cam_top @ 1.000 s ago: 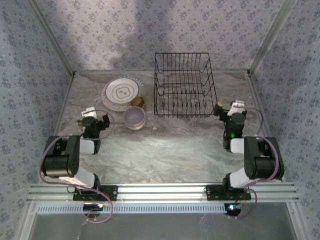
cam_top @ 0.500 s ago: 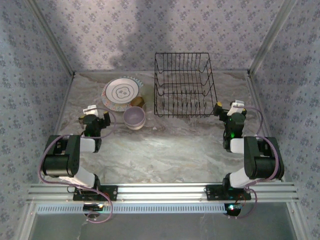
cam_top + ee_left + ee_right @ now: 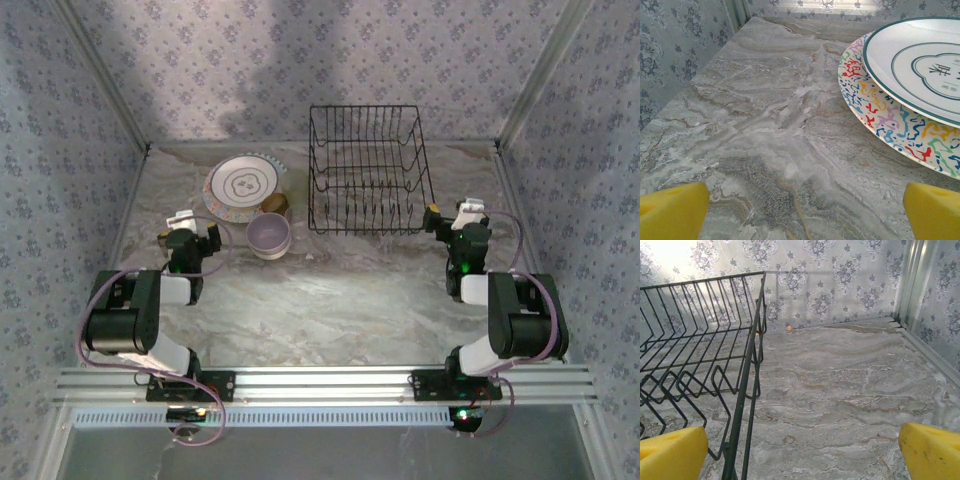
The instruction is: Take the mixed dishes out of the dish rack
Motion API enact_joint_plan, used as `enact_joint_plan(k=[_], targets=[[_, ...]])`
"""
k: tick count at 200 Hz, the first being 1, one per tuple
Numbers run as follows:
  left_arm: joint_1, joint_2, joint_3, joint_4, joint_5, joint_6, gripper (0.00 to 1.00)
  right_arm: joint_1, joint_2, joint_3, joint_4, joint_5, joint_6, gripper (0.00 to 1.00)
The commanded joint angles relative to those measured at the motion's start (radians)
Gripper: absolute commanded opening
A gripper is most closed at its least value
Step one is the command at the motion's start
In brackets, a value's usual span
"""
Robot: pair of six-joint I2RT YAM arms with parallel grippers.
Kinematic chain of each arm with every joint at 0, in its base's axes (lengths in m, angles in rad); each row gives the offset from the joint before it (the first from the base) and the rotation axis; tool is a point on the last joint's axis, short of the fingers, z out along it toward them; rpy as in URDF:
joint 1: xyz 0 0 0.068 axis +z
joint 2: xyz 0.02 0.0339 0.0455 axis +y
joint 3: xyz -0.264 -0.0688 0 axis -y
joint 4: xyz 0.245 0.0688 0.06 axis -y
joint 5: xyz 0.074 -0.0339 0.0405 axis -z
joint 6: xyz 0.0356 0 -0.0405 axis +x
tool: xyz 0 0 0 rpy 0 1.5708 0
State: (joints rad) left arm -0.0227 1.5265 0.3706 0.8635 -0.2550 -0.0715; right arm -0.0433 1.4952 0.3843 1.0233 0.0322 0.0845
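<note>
Your top camera looks down from above and behind, with the arm bases along the bottom of its frame. Your left wrist camera sits low over the table, stacked plates close at frame right. Your right wrist camera faces the back wall, dish rack close at left. The overhead view shares both.

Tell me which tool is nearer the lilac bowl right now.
Left. The left tool sits just left of the lilac bowl, apart from it. The right tool is far to the bowl's right, beside the dish rack's near right corner.
</note>
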Motion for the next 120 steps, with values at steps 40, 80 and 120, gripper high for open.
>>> enact_joint_plan(k=[40, 80, 120], targets=[[-0.003, 0.008, 0.019, 0.0, -0.012, 0.012, 0.99, 0.01, 0.047, -0.008, -0.158, -0.031, -0.062, 1.0], [-0.002, 0.008, 0.018, 0.0, -0.011, 0.012, 0.99, 0.01, 0.047, -0.009, -0.157, -0.025, -0.062, 1.0], [-0.003, 0.008, 0.017, 0.0, -0.012, 0.013, 0.99, 0.01, 0.047, -0.009, -0.154, -0.017, -0.063, 1.0]])
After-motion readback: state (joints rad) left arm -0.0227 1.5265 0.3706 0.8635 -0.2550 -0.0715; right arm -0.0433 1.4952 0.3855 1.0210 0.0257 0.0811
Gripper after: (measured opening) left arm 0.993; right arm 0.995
